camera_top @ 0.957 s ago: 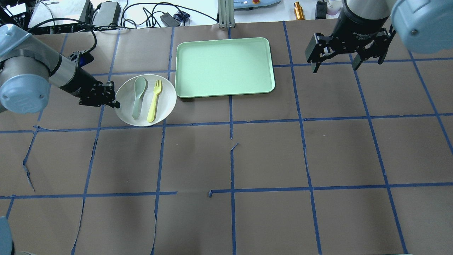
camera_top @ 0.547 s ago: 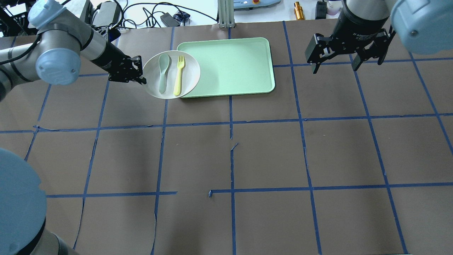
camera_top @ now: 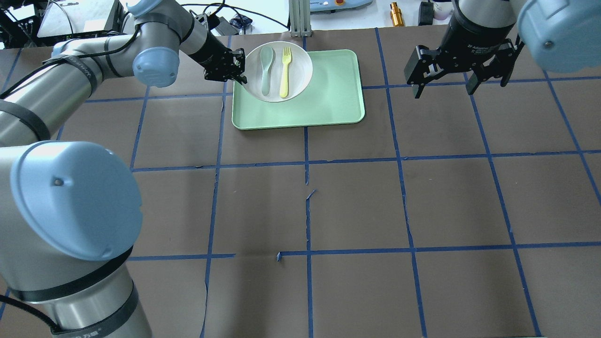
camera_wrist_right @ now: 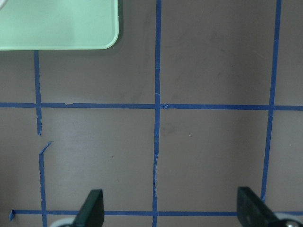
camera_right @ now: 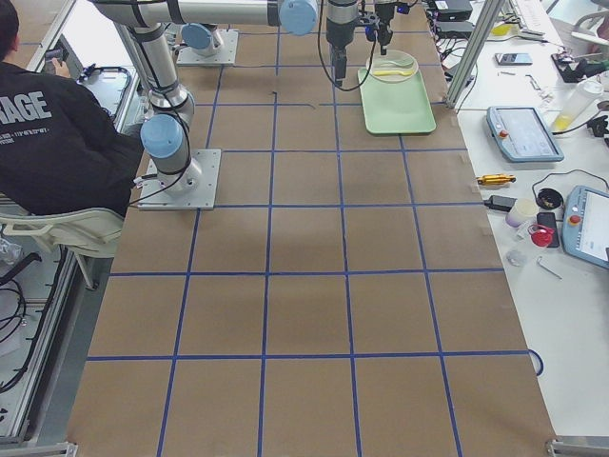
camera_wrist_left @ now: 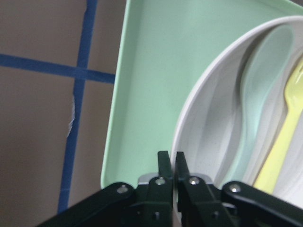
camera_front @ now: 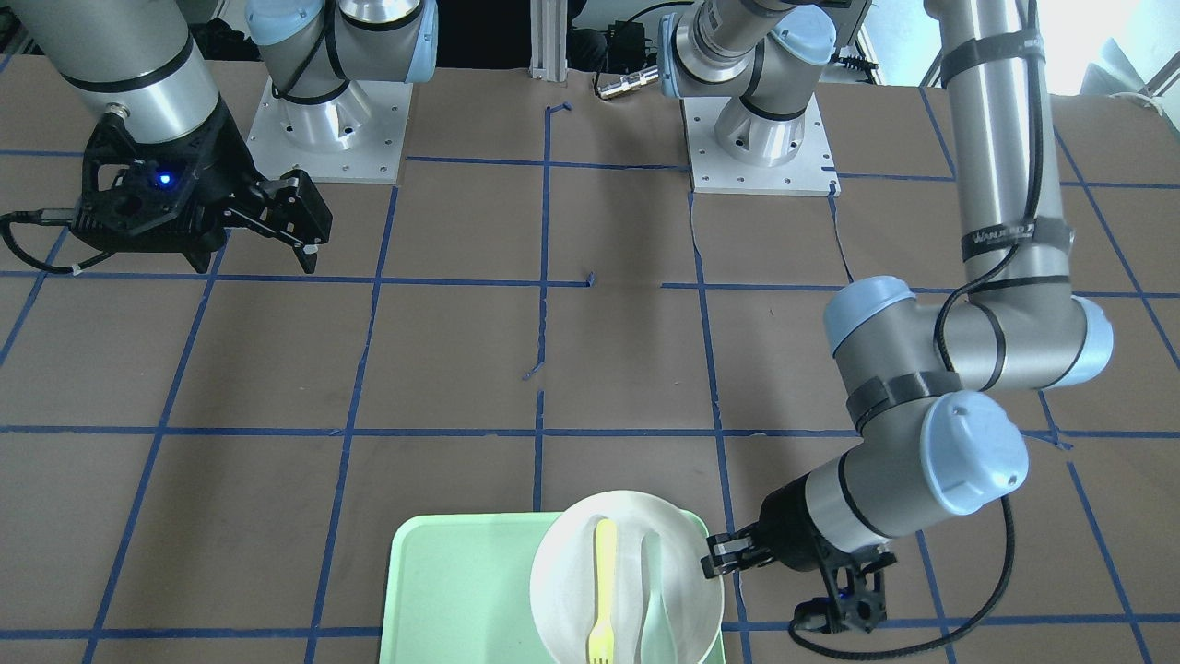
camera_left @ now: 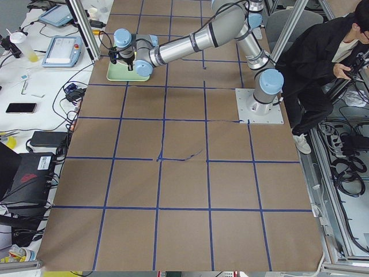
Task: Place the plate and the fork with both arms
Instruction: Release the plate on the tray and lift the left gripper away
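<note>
The round white plate (camera_top: 300, 65) is over the far left part of the light-green tray (camera_top: 328, 103), overhanging its far edge. The yellow fork (camera_top: 285, 72) lies in the plate beside a grey-green spoon (camera_top: 266, 70). My left gripper (camera_top: 242, 77) is shut on the plate's left rim; the left wrist view shows its fingers (camera_wrist_left: 164, 165) pinching the rim (camera_wrist_left: 199, 118). I cannot tell if the plate touches the tray. My right gripper (camera_top: 443, 91) is open and empty, apart to the right of the tray, with brown table below it in the right wrist view (camera_wrist_right: 171, 208).
The table is brown paper with a blue tape grid. Cables, boxes and a brass part (camera_top: 396, 14) lie beyond the far edge. A metal post (camera_top: 299, 19) stands just behind the tray. A person sits near the robot's base in the exterior right view (camera_right: 57, 133).
My left gripper has carried the plate, with fork and spoon in it, from the table left of the tray, away and rightward, to over the tray. The right arm has not moved.
</note>
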Motion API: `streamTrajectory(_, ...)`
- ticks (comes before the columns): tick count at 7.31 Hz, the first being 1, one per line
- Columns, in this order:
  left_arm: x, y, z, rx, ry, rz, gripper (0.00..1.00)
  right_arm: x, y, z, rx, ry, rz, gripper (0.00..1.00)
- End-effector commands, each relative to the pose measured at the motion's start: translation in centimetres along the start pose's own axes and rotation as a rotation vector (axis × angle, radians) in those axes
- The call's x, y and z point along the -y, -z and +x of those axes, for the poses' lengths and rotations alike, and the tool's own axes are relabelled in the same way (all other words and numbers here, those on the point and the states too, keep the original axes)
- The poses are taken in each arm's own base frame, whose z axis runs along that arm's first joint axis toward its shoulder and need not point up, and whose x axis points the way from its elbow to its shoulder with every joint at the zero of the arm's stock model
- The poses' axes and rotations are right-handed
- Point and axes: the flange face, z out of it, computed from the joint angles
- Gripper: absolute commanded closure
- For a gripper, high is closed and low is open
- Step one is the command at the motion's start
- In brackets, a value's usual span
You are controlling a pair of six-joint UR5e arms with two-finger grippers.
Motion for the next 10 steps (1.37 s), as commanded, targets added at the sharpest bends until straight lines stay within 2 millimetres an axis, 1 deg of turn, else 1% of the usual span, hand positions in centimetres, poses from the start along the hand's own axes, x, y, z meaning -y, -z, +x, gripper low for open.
streamTrajectory(1,1.3,-4.8,2.0,0.059,-0.045,-0.009,1.00,0.0,0.0,0.0,0.001,0.000,0.000,0.00)
streamTrajectory(3,1.3,-7.1,2.1,0.084,-0.051,-0.023,1.00,0.0,0.0,0.0,0.001,0.000,0.000,0.00)
streamTrajectory(4,1.3,-7.2,2.2,0.084,-0.044,-0.023,1.00,0.0,0.0,0.0,0.001,0.000,-0.002,0.00)
streamTrajectory(5,1.3,-7.0,2.4,0.080,-0.049,-0.014,0.79,0.0,0.0,0.0,0.001,0.000,0.000,0.00)
streamTrajectory(6,1.1,-6.1,2.8,0.077,-0.068,-0.002,0.08,0.0,0.0,0.0,0.000,0.000,-0.002,0.00)
streamTrajectory(7,0.3,-4.3,3.4,0.077,-0.073,-0.007,0.00,0.0,-0.1,0.0,0.000,0.000,-0.002,0.00)
streamTrajectory(8,-1.0,-1.5,4.0,0.091,-0.069,-0.014,0.00,0.0,-0.1,0.0,0.000,0.000,-0.002,0.00)
streamTrajectory(9,-2.4,2.5,2.5,0.231,-0.058,-0.029,0.00,0.0,-0.1,0.0,0.000,0.000,-0.002,0.00)
streamTrajectory(10,-4.6,6.1,1.8,0.270,-0.030,-0.066,0.00,0.0,-0.1,0.0,0.000,0.002,-0.002,0.00)
